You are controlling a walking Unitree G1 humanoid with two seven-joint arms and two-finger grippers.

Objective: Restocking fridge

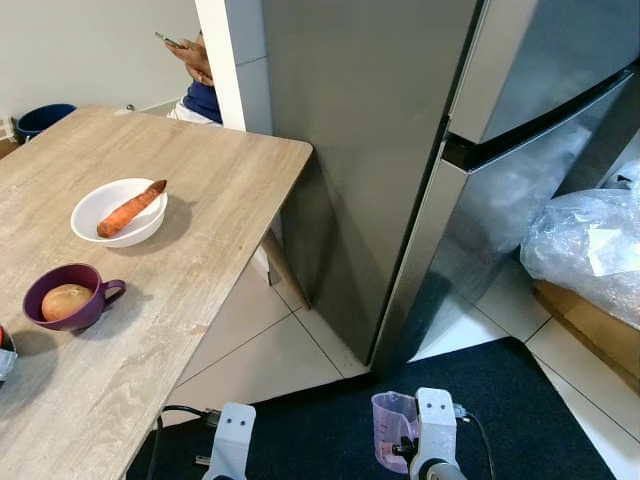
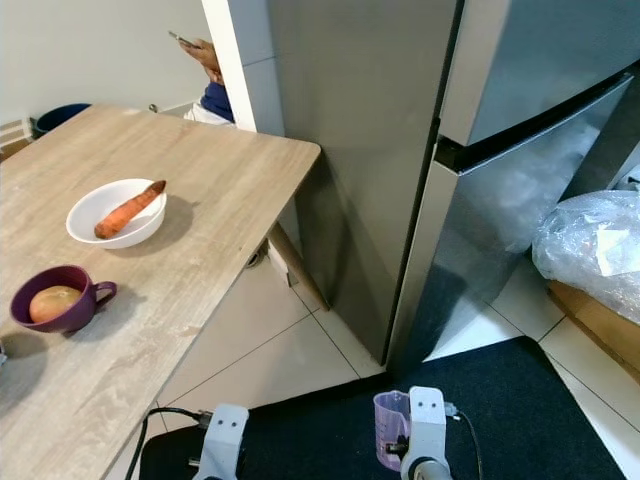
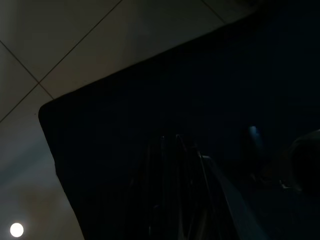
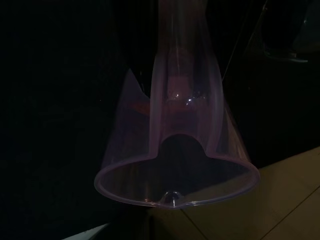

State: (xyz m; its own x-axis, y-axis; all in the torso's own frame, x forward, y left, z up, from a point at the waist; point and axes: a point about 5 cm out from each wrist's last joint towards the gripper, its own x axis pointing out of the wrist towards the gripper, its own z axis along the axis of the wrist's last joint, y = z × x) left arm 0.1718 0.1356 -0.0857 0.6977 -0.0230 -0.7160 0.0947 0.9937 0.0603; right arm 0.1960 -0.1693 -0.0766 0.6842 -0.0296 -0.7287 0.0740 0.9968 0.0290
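Note:
The tall grey fridge (image 1: 400,150) stands to the right of the table with both its doors closed. My right gripper (image 1: 425,445) hangs low over the dark mat, shut on a clear purple plastic jug (image 1: 390,428); in the right wrist view the jug (image 4: 180,150) points its open mouth at the camera. My left gripper (image 3: 175,165) hangs idle over the mat's edge, fingers together and holding nothing. On the wooden table (image 1: 200,270) a white bowl (image 1: 95,228) holds a carrot (image 1: 132,208). Nearer me, a purple mug (image 1: 98,305) holds a round brown onion (image 1: 65,300).
A dark mat (image 1: 520,400) lies on the tiled floor before the fridge. A crumpled clear plastic bag (image 1: 590,245) rests on a cardboard box at the right. A person (image 1: 200,85) holding a phone sits behind the table's far corner, and a blue bin (image 1: 42,118) stands at the back left.

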